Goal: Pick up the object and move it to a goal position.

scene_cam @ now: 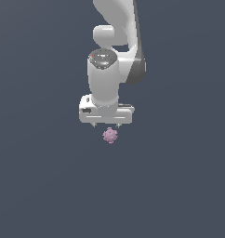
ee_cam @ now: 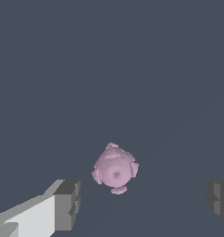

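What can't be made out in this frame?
- Height of the gripper above the ball: the plain grey ground in both views gives no cue.
- Finger bases: cut off by the wrist view's edge.
- Arm base: beyond the exterior view's top edge.
- Goal position: unmarked.

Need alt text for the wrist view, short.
A small pinkish-purple ball with a knobbly surface sits on a plain dark grey-blue floor, untouched, in the wide gap of the open claw. One grey-padded white finger shows at each side, both clear of the ball.
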Tool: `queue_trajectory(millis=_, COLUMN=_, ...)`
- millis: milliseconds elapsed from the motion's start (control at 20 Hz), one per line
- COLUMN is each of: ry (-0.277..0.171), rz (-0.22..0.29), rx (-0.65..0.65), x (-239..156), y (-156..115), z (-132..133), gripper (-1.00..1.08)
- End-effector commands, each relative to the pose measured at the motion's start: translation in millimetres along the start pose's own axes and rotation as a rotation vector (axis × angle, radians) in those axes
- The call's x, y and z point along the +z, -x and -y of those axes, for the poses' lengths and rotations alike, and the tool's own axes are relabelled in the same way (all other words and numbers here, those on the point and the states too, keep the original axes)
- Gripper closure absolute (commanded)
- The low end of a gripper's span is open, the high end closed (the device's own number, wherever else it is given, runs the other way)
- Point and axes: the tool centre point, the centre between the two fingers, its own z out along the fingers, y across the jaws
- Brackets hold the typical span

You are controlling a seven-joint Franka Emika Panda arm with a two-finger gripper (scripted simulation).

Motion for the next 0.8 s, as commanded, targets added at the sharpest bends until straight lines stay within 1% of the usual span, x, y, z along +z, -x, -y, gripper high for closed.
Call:
queue_trajectory(millis=0, ry=0.000, rz=0.000, rx=0.000, x=0, y=0, z=0, gripper=-0.92)
queue_trajectory(millis=500, ry=-0.017, rz=0.013, rx=0.074, x=-2, y=2, z=-16, gripper=-0.92)
queue_trajectory(millis=750, ry=-0.016, rz=0.013, rx=0.074, x=-1, y=2, z=-15, gripper=-0.92)
